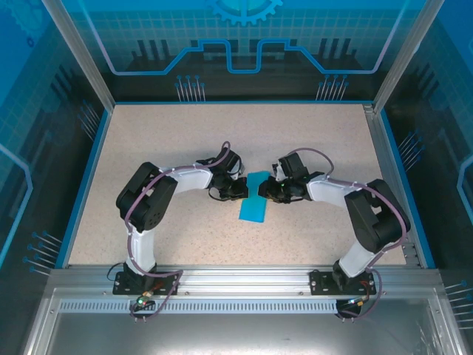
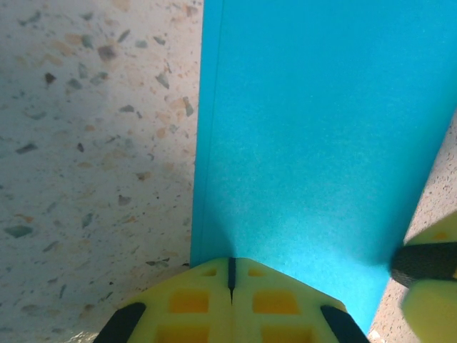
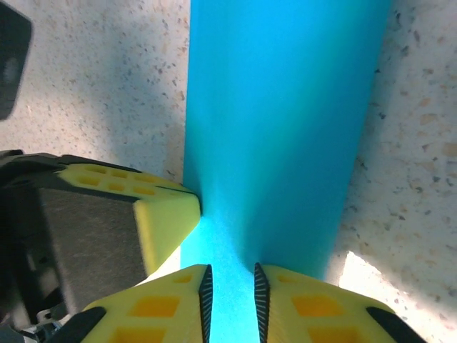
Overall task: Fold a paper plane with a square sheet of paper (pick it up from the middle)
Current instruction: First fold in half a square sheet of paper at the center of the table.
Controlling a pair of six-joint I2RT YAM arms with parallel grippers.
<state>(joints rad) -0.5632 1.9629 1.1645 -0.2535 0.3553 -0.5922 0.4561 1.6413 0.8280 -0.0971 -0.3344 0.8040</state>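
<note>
Your left gripper (image 2: 230, 266) is pinched tight on the paper's (image 2: 314, 143) edge. Your right gripper (image 3: 232, 293), narrowly parted, straddles it. Overhead, the paper lies mid-table (image 1: 162, 133), both grippers crowding its far half.

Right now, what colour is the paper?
The paper is plain teal-blue, clearest in the left wrist view.

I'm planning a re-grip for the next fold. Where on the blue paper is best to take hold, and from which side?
Probably the near short edge. The paper lies flat as a narrow strip, so only an edge lets jaws close across it. Come in low from the near side; the left gripper and right gripper crowd the far end.
</note>
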